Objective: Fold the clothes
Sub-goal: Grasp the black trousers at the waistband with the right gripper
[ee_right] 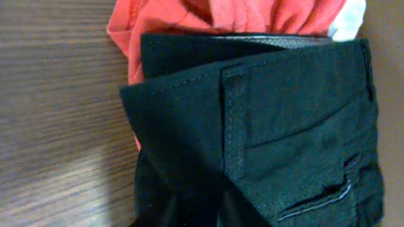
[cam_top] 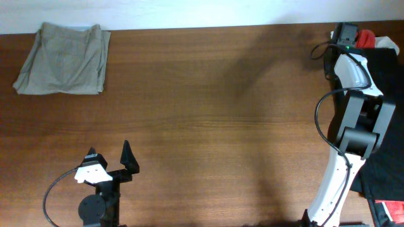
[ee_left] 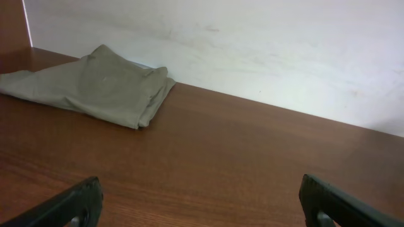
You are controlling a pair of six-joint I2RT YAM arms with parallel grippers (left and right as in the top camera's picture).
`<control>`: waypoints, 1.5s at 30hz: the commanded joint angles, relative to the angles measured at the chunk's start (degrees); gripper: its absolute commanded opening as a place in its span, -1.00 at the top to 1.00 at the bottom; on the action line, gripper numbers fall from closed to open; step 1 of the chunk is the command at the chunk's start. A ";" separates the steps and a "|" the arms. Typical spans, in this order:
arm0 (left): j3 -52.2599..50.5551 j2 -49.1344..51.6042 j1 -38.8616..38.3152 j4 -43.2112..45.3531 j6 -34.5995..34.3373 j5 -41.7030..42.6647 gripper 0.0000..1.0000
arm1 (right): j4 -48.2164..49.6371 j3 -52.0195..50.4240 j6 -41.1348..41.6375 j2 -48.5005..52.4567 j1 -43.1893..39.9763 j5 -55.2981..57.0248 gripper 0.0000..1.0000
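Note:
A folded khaki garment (cam_top: 63,58) lies at the table's far left corner; it also shows in the left wrist view (ee_left: 95,85). My left gripper (cam_top: 110,159) is open and empty near the front edge, far from it; its fingertips frame bare wood in the left wrist view (ee_left: 202,202). A black garment (ee_right: 284,126) lies at the table's right edge (cam_top: 386,82), on top of a red cloth (ee_right: 189,16). My right gripper (ee_right: 197,211) is narrowly open at the black garment, not yet gripping it, at the far right corner (cam_top: 346,34).
A white wall (ee_left: 252,38) runs behind the table's far edge. The red cloth (cam_top: 365,38) and something white (cam_top: 386,43) peek out by the right wrist. A red-and-white item (cam_top: 388,211) sits at the front right corner.

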 commanded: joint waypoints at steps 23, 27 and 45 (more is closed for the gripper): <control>-0.39 -0.39 0.28 -0.04 0.94 0.02 -0.99 | -2.67 1.31 9.97 -4.81 0.17 -1.03 0.87; -0.39 -0.39 0.28 -0.02 0.92 0.02 -0.98 | -2.82 1.20 9.92 -3.41 0.09 -2.60 -0.10; -0.39 -0.39 0.28 -0.02 0.92 0.02 -0.98 | -1.73 1.18 9.94 1.44 -0.50 -0.39 0.73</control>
